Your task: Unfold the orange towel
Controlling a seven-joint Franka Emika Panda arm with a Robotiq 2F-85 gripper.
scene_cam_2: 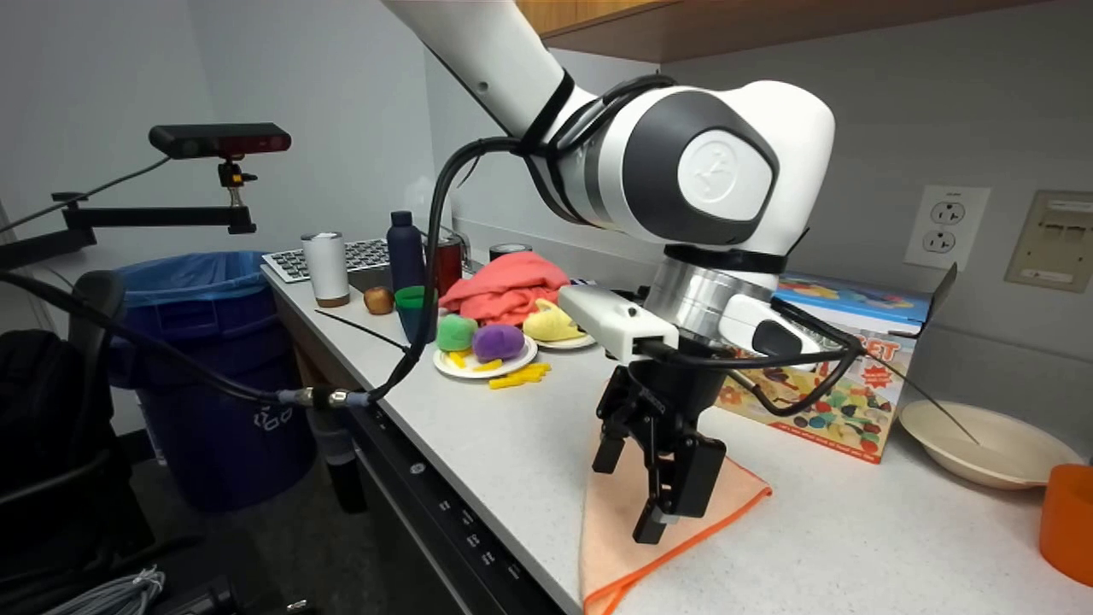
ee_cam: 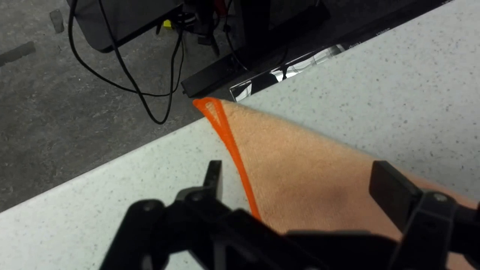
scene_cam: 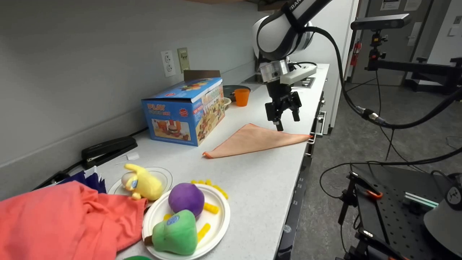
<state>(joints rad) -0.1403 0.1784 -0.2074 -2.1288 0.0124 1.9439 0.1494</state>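
Nearest, in the wrist view, the fingers stand spread wide over the cloth, gripping nothing; whether a tip touches it cannot be told. Beneath them, the orange towel lies on the counter, roughly triangular, one corner poking just past the counter's edge. Doubled hem at that corner and a hemless long side suggest a diagonal fold. Judged: unfolding not yet done; the step in hand is taken to be lining up for a grasp. Outstanding: grip the upper layer, carry it across the fold, lay it flat. Farther off, another towel corner lies near the blue toy box, apparently apart from it.
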